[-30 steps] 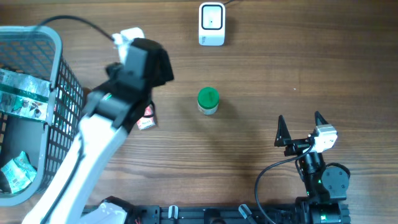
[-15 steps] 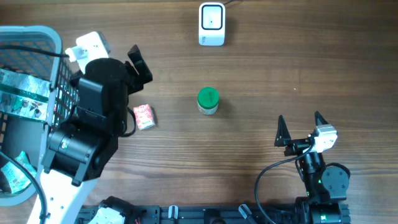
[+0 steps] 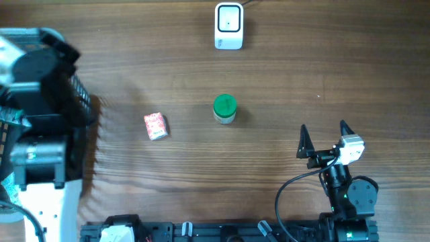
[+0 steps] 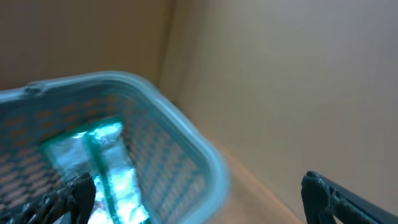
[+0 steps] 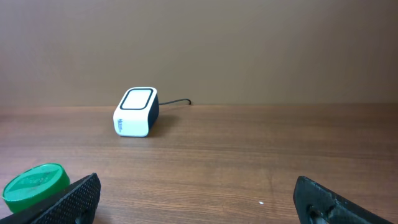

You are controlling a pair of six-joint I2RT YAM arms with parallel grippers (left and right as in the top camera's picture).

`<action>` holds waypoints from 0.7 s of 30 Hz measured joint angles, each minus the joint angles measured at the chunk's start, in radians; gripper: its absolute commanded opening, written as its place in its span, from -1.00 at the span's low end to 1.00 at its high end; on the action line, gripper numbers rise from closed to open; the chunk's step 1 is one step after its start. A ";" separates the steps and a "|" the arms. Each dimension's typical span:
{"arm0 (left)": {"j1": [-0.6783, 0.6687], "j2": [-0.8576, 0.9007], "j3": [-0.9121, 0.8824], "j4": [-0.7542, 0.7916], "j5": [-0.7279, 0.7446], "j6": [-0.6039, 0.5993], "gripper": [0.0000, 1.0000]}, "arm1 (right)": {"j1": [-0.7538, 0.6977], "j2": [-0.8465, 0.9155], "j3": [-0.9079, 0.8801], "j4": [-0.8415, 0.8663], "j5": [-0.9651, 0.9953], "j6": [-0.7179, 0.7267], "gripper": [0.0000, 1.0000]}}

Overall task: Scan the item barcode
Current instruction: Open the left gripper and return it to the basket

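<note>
The white barcode scanner (image 3: 228, 25) stands at the table's far edge; the right wrist view has it as the scanner (image 5: 135, 112) ahead and to the left. A green-lidded jar (image 3: 224, 108) stands mid-table, with its lid (image 5: 34, 185) low at the left of that view. A small red packet (image 3: 155, 126) lies left of the jar. My left arm (image 3: 39, 128) is blurred over the basket. My left gripper (image 4: 199, 202) is open above the basket's rim (image 4: 186, 140), holding nothing. My right gripper (image 3: 326, 138) rests open and empty near the front right.
The teal mesh basket (image 3: 82, 101) at the left edge holds shiny foil packets (image 4: 102, 168). The scanner's cable (image 5: 180, 101) runs off behind it.
My left arm has swung left, from beside the red packet to over the basket, leaving the packet uncovered on the table. The right arm has not moved.
</note>
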State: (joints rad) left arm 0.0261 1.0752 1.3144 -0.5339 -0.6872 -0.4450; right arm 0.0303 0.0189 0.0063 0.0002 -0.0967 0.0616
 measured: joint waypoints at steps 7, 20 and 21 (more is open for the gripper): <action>0.431 0.068 0.002 -0.216 0.229 -0.270 1.00 | 0.002 0.000 0.000 0.000 0.000 0.000 0.99; 0.718 0.412 0.002 -0.481 0.531 -0.566 1.00 | 0.002 0.000 0.000 0.000 0.000 0.000 1.00; 0.718 0.425 0.000 -0.480 0.533 -0.598 1.00 | 0.002 0.000 0.000 0.000 0.000 0.000 1.00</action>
State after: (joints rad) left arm 0.7444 1.5002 1.3144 -1.0142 -0.1547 -1.0428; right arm 0.0322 0.0185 0.0063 0.0006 -0.0967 0.0616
